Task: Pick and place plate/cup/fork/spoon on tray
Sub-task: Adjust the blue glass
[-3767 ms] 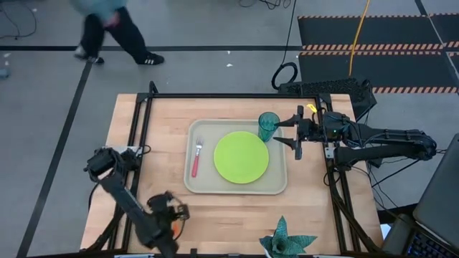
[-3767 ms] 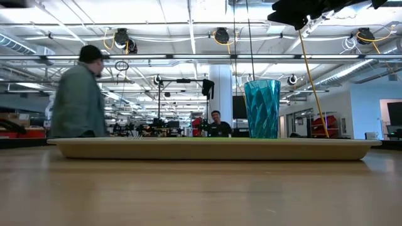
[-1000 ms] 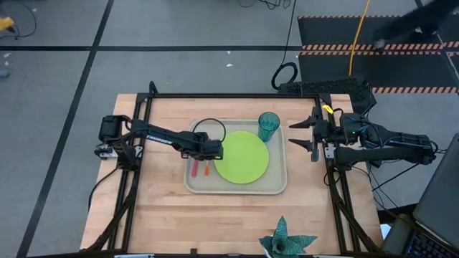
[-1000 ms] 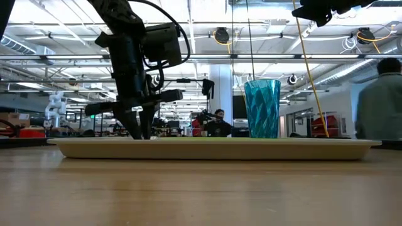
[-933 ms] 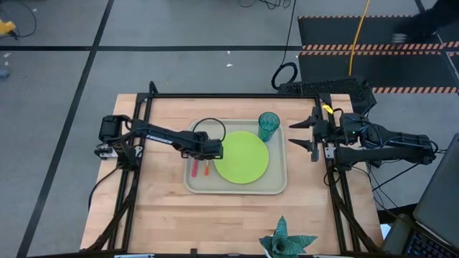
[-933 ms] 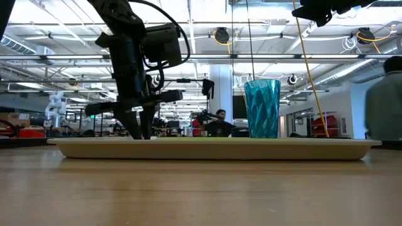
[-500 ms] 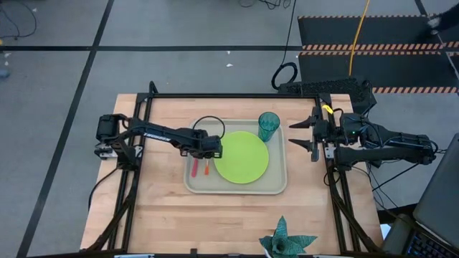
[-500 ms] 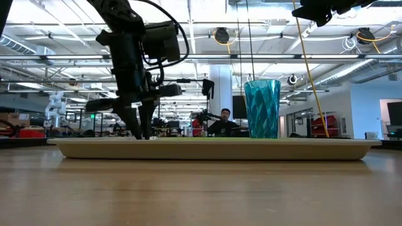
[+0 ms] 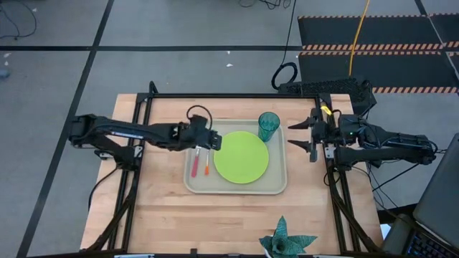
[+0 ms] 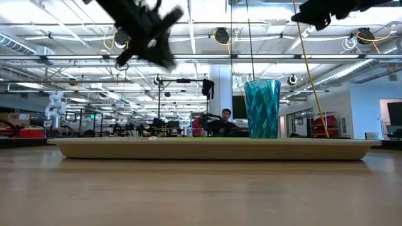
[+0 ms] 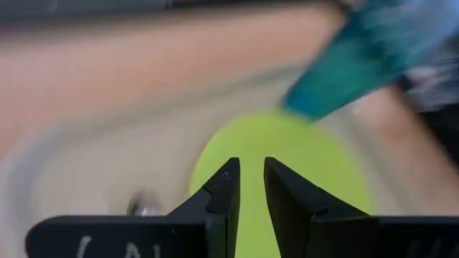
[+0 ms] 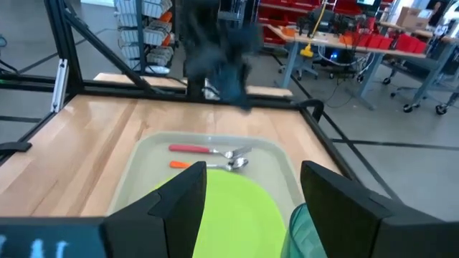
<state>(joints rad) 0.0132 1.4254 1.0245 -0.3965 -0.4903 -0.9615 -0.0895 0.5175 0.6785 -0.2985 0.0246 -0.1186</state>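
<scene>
The beige tray (image 9: 237, 188) lies mid-table. On it rest the lime-green plate (image 9: 242, 156), the teal cup (image 9: 269, 126) standing at its far right corner, and at its left end the red-handled fork (image 9: 194, 161) and the orange-handled spoon (image 9: 206, 164), side by side. My left gripper (image 9: 213, 141) hangs above the tray's left end, tipped down toward the plate (image 11: 287, 165). It is open by a narrow gap (image 11: 249, 175) with nothing in it. My right gripper (image 9: 292, 135) waits open and raised beyond the tray's right edge, looking over fork (image 12: 201, 149) and spoon (image 12: 209, 165).
A spiky teal leafy object (image 9: 287, 242) sits at the table's near edge, right of centre. Black frame rails (image 9: 215, 95) run along the far edge and both sides. Bare wood lies near the tray's front. People show far off in the room (image 10: 220, 122).
My left gripper has risen from low over the tray's left end, beside the fork and spoon, to well above it, rolling and tipping toward level as the arm drew back toward the table's left. Fork and spoon stay flat on the tray.
</scene>
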